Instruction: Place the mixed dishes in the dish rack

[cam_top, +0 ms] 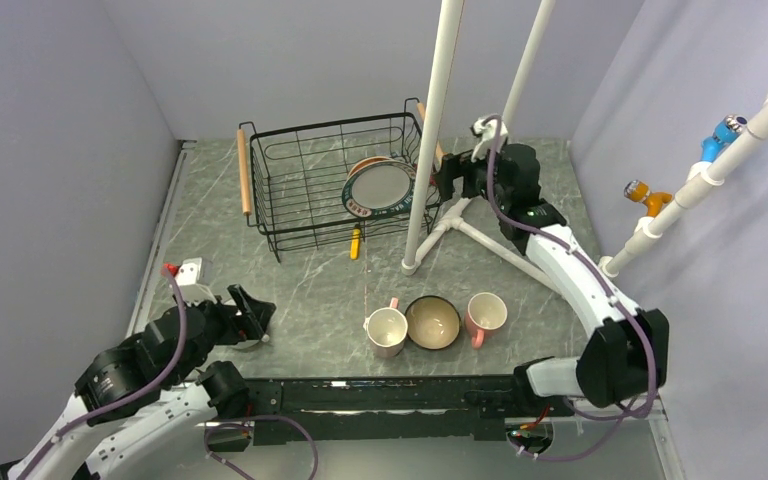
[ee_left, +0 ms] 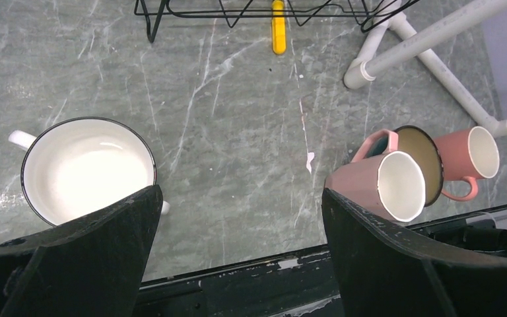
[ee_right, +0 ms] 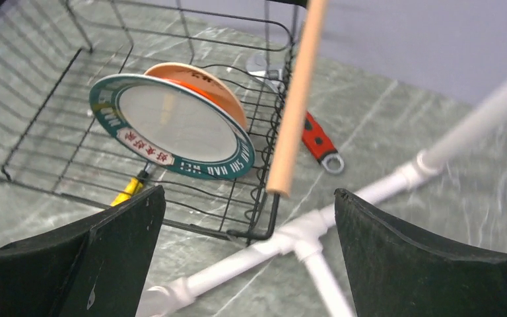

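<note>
Top external, racked: I see plate point(cam_top: 380, 188), cream dish point(cam_top: 368, 161).
Remaining: left mug point(cam_top: 387, 331), right mug point(cam_top: 486, 314), bowl point(cam_top: 432, 322), white cup point(ee_left: 86, 168).
Left end effector point(ee_left: 239, 193), right end effector point(ee_right: 249, 193): open, empty.

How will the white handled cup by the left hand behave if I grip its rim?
The white handled cup looks rigid and glossy, dark-rimmed like enamelware: probably light, likely slippery. Upright and wide-mouthed, it should slide rather than tip. A push near its side handle may spin it.
</note>
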